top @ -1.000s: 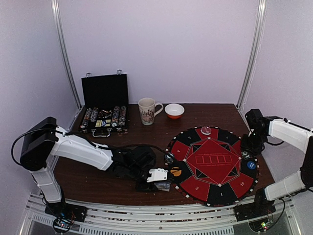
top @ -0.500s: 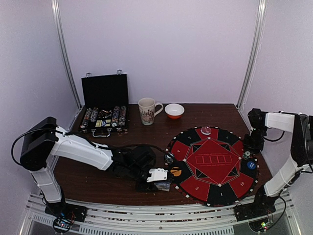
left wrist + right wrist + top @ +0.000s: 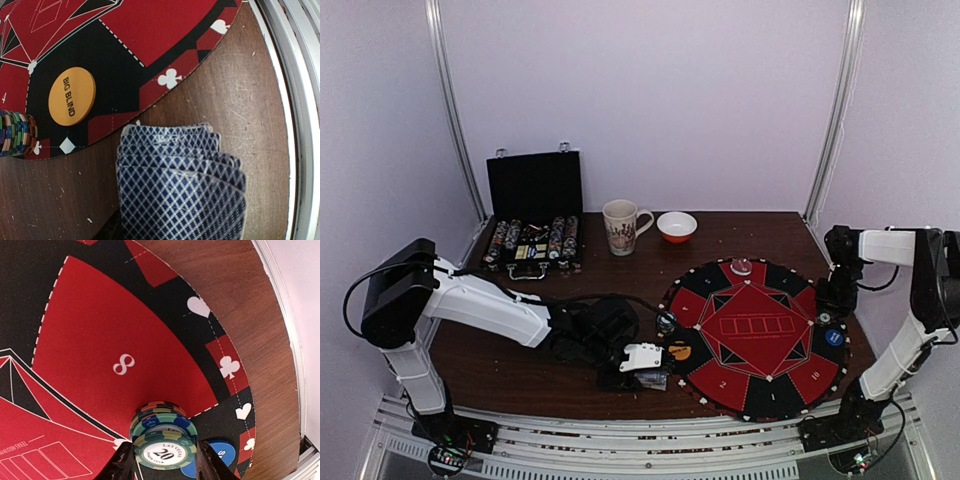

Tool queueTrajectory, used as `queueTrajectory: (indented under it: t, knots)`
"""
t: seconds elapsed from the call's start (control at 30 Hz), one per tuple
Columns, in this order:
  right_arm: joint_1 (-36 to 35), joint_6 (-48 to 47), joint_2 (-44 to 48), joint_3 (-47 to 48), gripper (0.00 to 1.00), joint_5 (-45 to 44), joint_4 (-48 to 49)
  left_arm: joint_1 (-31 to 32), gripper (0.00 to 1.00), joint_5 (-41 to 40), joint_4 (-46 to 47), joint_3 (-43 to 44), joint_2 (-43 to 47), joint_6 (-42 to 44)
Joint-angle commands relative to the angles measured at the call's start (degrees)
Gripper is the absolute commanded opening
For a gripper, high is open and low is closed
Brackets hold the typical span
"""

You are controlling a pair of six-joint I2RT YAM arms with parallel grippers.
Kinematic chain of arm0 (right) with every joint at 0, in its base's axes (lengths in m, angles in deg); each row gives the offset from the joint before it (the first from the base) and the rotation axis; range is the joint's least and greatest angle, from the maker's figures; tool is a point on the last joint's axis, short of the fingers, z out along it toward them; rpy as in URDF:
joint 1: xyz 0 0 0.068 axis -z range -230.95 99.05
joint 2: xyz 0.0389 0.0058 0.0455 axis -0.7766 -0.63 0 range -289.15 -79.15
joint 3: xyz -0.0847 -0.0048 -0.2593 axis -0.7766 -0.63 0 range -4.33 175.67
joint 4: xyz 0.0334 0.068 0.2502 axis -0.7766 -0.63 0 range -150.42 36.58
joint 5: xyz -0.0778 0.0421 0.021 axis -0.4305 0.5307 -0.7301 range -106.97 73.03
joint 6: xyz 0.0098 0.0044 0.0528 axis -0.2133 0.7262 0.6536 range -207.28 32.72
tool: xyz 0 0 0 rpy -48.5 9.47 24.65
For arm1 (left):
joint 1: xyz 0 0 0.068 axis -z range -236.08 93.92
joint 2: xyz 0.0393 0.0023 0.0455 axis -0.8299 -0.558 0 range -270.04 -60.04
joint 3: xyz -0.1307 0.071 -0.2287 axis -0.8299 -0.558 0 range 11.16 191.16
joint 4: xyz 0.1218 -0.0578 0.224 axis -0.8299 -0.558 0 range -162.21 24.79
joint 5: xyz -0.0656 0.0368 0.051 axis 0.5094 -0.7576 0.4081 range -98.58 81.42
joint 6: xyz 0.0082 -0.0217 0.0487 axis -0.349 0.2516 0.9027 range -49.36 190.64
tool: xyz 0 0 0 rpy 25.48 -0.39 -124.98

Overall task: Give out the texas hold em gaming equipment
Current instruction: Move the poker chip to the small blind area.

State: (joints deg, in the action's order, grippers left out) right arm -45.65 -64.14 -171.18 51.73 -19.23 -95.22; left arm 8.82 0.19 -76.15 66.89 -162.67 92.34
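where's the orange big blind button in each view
top external: big blind button on the mat's left edge, on black.
left wrist: button upper left, above the fanned cards.
right wrist: not in it.
shared landmark: the red-and-black mat, in all three.

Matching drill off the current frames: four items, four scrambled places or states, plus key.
Column 1
1. BIG BLIND button
2. fanned cards
3. chip stack topped 20
4. mug

Column 2
A. next to the bowl, at the back of the table
B. backs up, over bare wood just off the mat
C. orange, flat on a black segment of the mat
D. beside the blue disc, at the corner of the red "8" segment

Pairs: 1-C, 2-B, 3-D, 4-A
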Motion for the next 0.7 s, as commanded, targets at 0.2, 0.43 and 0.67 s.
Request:
queueTrajectory:
  t: [0.2,0.43,0.67]
  knots:
    - [0.74,-0.94,-1.28,2.46,0.44,-1.05,-1.04,-0.66,0.44,-0.68,-3.23,-0.9,-0.47,0.02]
    - [0.85,-1.69,-1.69,2.76,0.61,-1.28,-1.61,-0.66,0.45,-0.18,-3.25,-0.96,-0.64,-0.07]
    - [0.79,-2.27,0.7,3.9,0.73,-2.82,-3.5,-0.66,0.47,0.69,-3.34,-1.19,-0.05,-0.31]
